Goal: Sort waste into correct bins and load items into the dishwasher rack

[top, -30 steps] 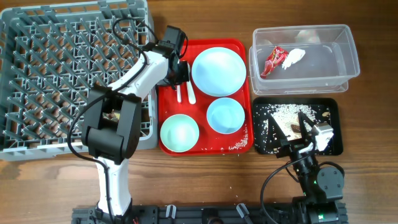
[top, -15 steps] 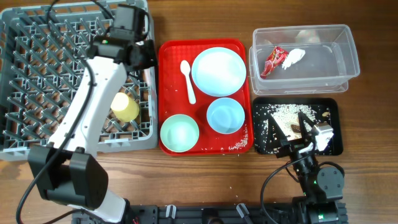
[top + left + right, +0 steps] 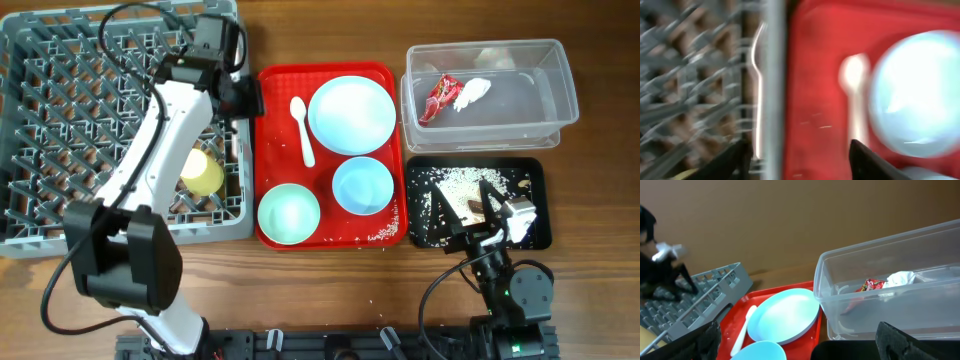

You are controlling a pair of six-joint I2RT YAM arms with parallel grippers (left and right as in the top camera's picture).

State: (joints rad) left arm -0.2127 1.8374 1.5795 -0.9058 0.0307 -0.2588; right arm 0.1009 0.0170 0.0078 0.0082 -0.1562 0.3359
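Note:
My left gripper point(image 3: 244, 95) point(image 3: 800, 150) is open over the right wall of the grey dishwasher rack point(image 3: 60, 120), with nothing between its fingers. A thin white fork point(image 3: 756, 100) lies just inside that wall, blurred. The yellow cup point(image 3: 200, 172) sits in the rack. On the red tray point(image 3: 280, 165) lie the white spoon point(image 3: 300, 128), the light blue plate point(image 3: 350, 113), the light blue bowl point(image 3: 362, 185) and the pale green bowl point(image 3: 289, 213). My right gripper point(image 3: 495, 215) point(image 3: 802, 345) hangs open and empty over the black tray point(image 3: 535, 175) of rice point(image 3: 460, 185).
The clear tub point(image 3: 490, 90) at the back right holds the red wrapper point(image 3: 440, 97) and the white napkin point(image 3: 472, 92). Loose rice grains point(image 3: 385, 235) lie at the red tray's front right corner. The left arm reaches diagonally across the rack's right side.
The left gripper lifted the fork off the red tray, carried it to the rack's right edge and opened; only the spoon stays on the tray. The right arm has not moved.

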